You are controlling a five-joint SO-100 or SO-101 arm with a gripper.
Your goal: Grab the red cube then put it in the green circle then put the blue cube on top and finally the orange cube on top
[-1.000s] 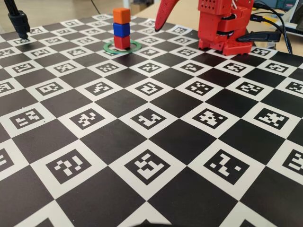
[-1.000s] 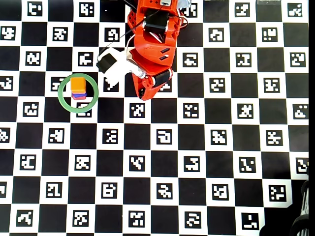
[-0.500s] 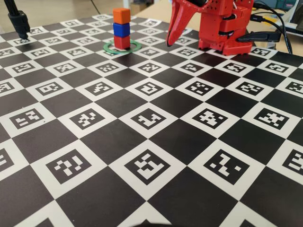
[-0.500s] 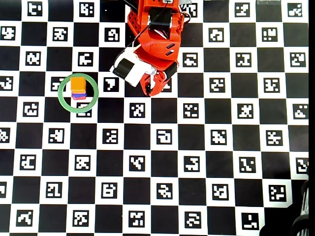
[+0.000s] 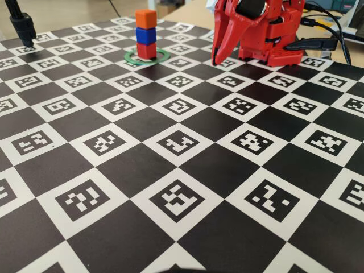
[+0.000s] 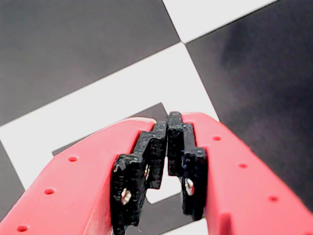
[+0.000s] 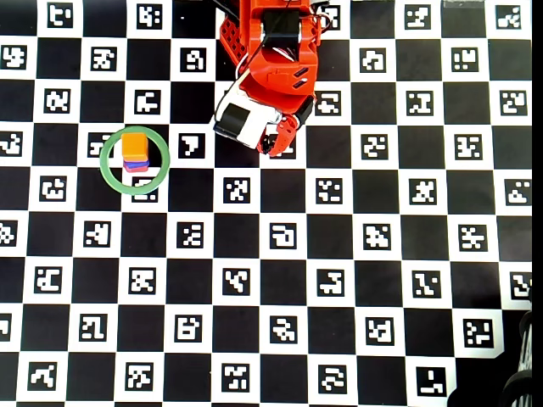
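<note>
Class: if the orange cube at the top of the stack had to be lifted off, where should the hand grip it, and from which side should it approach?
Probably from straight above, closing on two opposite vertical faces of the orange cube. It sits topmost, on the blue cube and red cube inside the green circle, so its sides are free. A sideways approach could topple the stack. The hand is shut, empty, away from it.

Our arm [image 5: 259, 28] sits folded at the desk's far edge, gripper [image 6: 168, 122] pointing down — jaws pressed together with nothing between them, tips just above the desk.
</note>
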